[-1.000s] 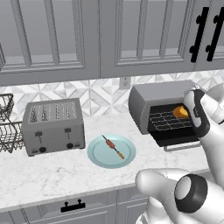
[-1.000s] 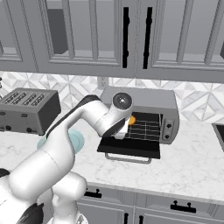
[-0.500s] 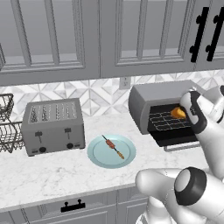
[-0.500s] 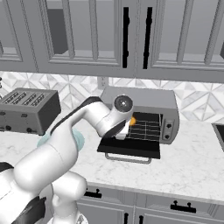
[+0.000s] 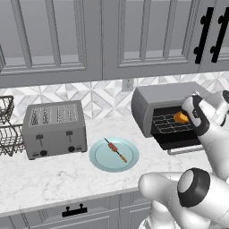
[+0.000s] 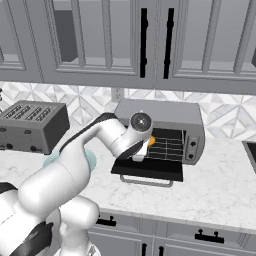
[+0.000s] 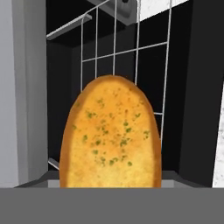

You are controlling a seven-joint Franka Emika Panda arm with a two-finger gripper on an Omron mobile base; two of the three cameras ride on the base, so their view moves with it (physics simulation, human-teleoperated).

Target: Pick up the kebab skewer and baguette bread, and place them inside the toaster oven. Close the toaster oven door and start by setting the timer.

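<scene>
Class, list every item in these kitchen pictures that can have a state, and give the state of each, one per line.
toaster oven door: open, folded down flat.
toaster oven: open, baguette at its mouth.
baguette bread: at the wire rack, by the gripper.
kebab skewer: lying on the plate.
plate: on the counter, holding the skewer.
four-slot toaster: slots empty.
gripper: cannot tell whether open or shut.

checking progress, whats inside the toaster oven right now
Inside the toaster oven: a wire rack and the baguette bread. The arm covers part of the opening.

baguette bread (image 7: 111,135): golden, herb-flecked, close up | wire rack (image 7: 131,52): behind it, dark interior
</scene>
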